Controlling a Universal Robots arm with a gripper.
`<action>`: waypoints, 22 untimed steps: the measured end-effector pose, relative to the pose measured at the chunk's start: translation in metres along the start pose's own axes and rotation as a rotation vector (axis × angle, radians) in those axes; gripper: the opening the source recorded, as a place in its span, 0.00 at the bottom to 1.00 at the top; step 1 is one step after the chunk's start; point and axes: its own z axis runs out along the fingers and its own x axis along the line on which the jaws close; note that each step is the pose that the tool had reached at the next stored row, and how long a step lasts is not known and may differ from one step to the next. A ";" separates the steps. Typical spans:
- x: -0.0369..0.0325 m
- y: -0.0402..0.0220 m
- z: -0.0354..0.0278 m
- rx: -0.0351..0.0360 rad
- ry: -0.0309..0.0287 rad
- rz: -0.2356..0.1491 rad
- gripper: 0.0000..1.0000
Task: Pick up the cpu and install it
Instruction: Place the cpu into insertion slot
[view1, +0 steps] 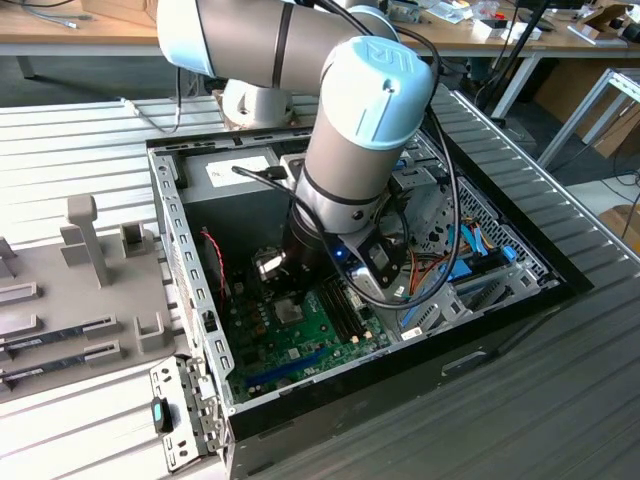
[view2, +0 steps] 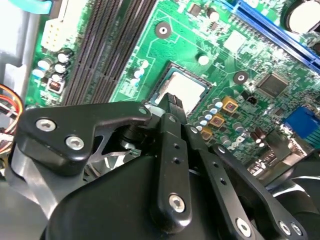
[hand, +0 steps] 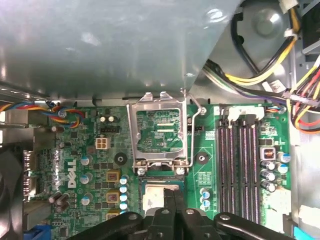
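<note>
Beneath the fingertips, your cpu (hand: 152, 199) lies flat in its socket on the green board (hand: 210, 172), and the gripper (hand: 173, 194) covers part of its silvery top. You cannot tell whether the tips actually touch it. In both wrist views the two fingers (view2: 172, 107) are closed together with nothing clamped between them. One metal load plate (hand: 160, 102) stands hinged open just beside the socket. Four long memory slots (hand: 240, 165) run alongside. The board sits inside one open computer case (view1: 185, 240) on the worktop (view1: 60, 130).
</note>
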 end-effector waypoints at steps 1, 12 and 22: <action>-0.0003 -0.0001 -0.0001 -0.0017 0.0008 0.000 0.11; 0.0004 0.0015 0.0016 -0.0064 0.0043 0.000 0.11; 0.0026 0.0020 0.0018 -0.0064 0.0042 0.000 0.24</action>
